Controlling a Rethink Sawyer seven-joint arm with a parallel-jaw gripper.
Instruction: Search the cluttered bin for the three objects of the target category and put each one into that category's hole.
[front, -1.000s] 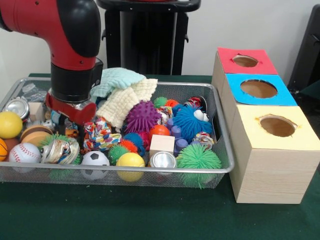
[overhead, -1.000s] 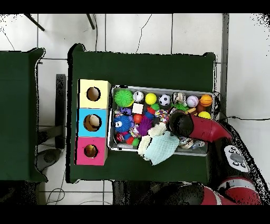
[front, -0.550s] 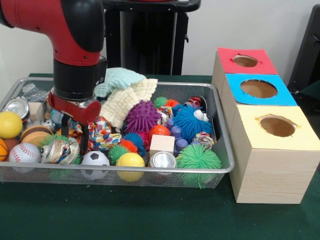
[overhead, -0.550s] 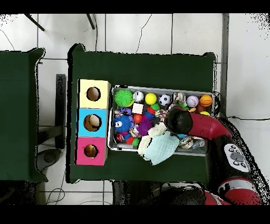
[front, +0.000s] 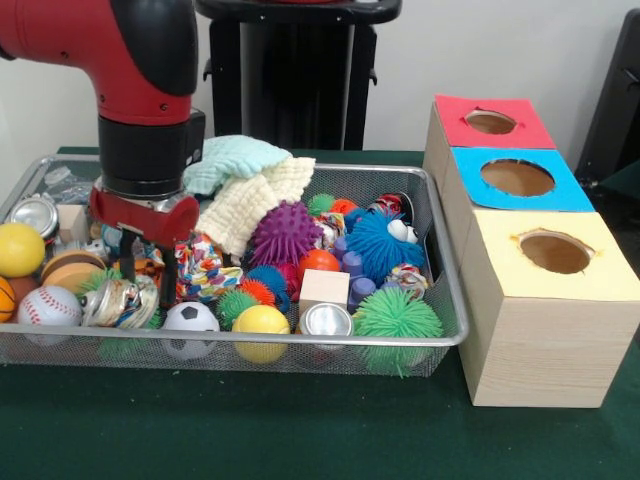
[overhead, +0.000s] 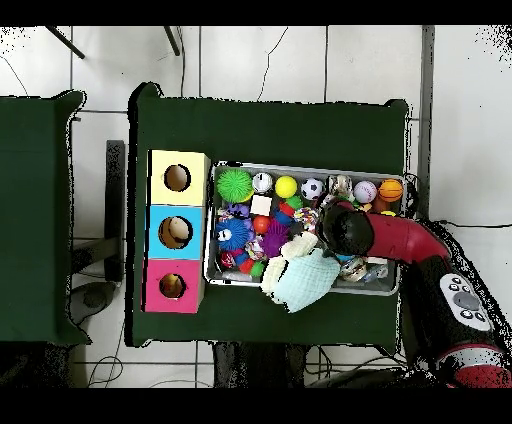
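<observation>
Pincer (front: 148, 275) amid balls, rope toy (front: 203, 270), cloths (front: 245, 180).

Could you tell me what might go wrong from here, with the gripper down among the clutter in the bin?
The gripper sits low in the crowded mesh bin, its fingers beside the rope toy and a crushed can; closing could snag or drag a neighbour. The cloths heaped against the arm might also be swept over the far rim.
</observation>
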